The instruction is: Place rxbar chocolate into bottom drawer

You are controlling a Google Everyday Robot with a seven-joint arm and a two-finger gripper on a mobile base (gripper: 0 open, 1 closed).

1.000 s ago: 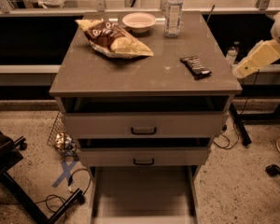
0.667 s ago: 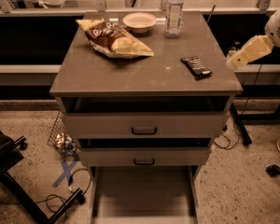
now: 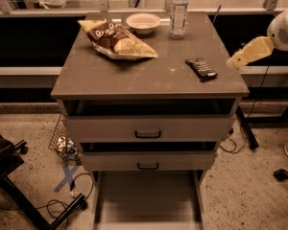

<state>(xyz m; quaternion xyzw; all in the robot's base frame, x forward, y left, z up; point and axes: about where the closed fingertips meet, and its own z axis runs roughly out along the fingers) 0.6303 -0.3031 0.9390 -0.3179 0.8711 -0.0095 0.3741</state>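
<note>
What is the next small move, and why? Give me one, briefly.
Probably bring the end effector in and down over the rxbar chocolate. It hangs just off the cabinet top, at the edge nearest the bar and not touching it, and the bottom drawer already stands pulled out.

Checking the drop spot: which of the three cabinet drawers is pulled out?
The grey-brown bottom drawer, pale floor exposed; both black-handled upper drawers sit nearly shut. The tan gripper hovers right of the cabinet.
</note>
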